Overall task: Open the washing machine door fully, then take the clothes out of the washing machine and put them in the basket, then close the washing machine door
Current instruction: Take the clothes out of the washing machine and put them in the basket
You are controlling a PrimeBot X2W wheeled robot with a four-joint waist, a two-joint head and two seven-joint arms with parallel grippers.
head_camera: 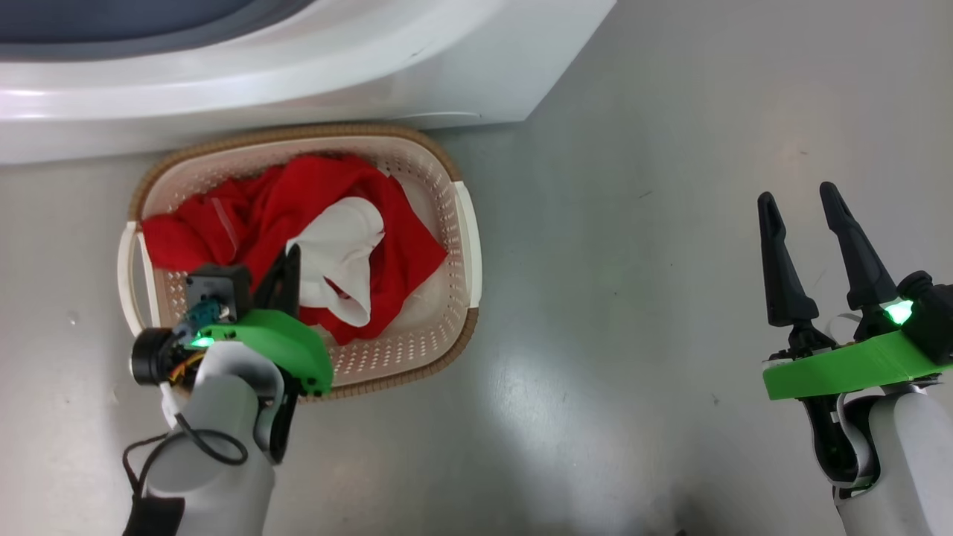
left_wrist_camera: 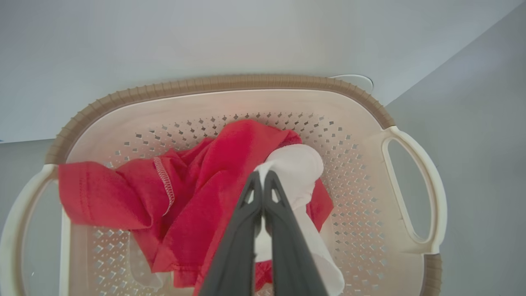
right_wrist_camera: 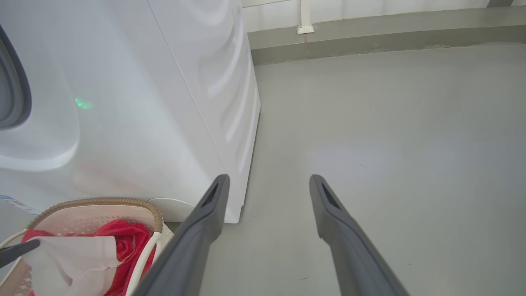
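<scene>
The basket [head_camera: 298,134] sits on the grey floor [head_camera: 633,260], pushed right up against the front of the white washing machine [head_camera: 298,74], with its far rim in full view. The clothes [head_camera: 298,193] lie heaped inside, with red fabric reaching the left wall.

The left gripper [head_camera: 289,268] hangs over the near part of the basket, its fingers pressed together on a white cloth piece [head_camera: 342,246] that rises from the red heap. The right gripper [head_camera: 797,195] is well apart on the other side, above bare floor, with its fingers spread wide and nothing between them.

The left wrist view looks straight down into the basket. It shows the perforated walls, a stitched red hem, and white cloth showing through the slit between the closed fingers.

The right wrist view shows the machine's side panel and the rounded cover low on its front just beside the basket's corner. It also shows a dark grey curved band [right_wrist_camera: 16,94] on the machine's front and the skirting [right_wrist_camera: 370,24] along the far wall. There the white cloth stands raised above the rim, one dark finger at its edge.
</scene>
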